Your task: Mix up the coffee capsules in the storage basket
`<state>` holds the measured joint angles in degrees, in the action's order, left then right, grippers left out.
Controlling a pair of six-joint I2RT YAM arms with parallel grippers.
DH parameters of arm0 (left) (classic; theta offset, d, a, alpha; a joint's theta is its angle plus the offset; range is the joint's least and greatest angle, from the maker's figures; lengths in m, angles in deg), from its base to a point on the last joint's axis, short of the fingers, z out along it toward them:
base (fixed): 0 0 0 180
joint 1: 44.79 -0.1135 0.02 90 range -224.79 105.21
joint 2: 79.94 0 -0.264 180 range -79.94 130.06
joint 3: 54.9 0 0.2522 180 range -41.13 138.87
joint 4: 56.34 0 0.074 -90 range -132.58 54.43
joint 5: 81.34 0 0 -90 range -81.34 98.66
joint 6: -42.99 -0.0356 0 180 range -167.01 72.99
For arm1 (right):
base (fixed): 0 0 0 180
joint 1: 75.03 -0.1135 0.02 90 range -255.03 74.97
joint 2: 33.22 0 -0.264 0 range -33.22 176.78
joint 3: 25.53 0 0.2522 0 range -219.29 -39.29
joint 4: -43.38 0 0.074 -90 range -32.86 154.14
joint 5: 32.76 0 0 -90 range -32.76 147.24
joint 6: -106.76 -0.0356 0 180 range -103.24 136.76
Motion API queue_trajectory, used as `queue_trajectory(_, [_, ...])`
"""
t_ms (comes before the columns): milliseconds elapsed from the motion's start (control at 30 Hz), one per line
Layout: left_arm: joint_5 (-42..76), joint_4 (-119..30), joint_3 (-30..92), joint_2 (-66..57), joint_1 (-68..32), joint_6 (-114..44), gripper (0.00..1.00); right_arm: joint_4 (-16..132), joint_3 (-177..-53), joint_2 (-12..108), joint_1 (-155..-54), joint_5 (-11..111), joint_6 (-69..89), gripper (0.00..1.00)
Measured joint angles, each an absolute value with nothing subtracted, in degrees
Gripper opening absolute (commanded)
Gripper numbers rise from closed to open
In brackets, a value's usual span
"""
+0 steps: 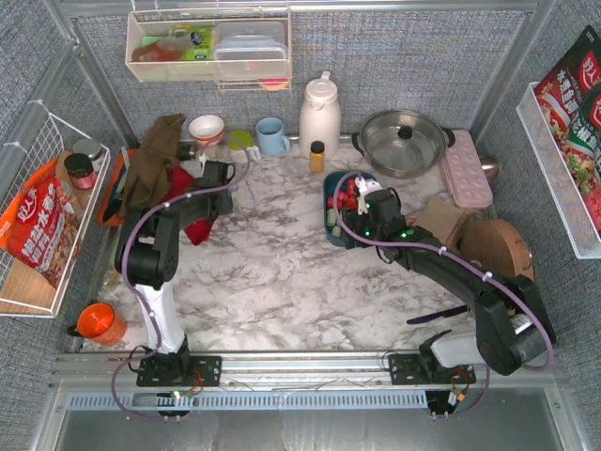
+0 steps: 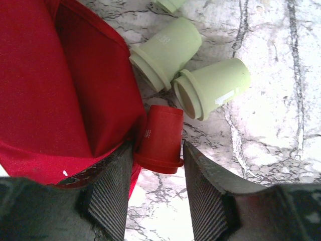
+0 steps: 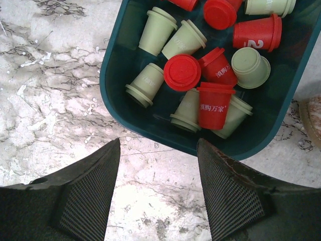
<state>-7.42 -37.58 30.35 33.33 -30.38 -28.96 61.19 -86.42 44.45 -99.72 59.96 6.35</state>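
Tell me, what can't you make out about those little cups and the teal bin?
- Top view: the right gripper covers much of the storage basket, so its coffee capsules can't be counted.
- Right wrist view: the basket's far end is cut off by the top edge.
- Left wrist view: whether the left gripper pinches the red capsule is unclear; a red cloth hides anything beneath.

Staged kitchen corner, robot test cell: marble-pattern countertop [image 1: 282,282], lidded steel pot [image 1: 404,141], white thermos jug [image 1: 319,117], blue mug [image 1: 272,136], snack packet [image 1: 38,225]; aluminium-framed grey fabric walls [image 1: 394,66].
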Motion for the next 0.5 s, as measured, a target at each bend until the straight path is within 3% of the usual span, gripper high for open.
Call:
queue_trajectory(300, [-4.32, -37.1, 32.67, 35.32, -30.4, -30.08, 0.42, 61.19, -86.84, 45.09, -99.72, 59.76, 6.37, 0.67])
queue_trajectory(500, [-4.38, -35.5, 29.21, 28.72, -30.38, -30.06, 0.39, 61.19, -86.88, 45.37, -99.72, 59.74, 6.37, 0.67])
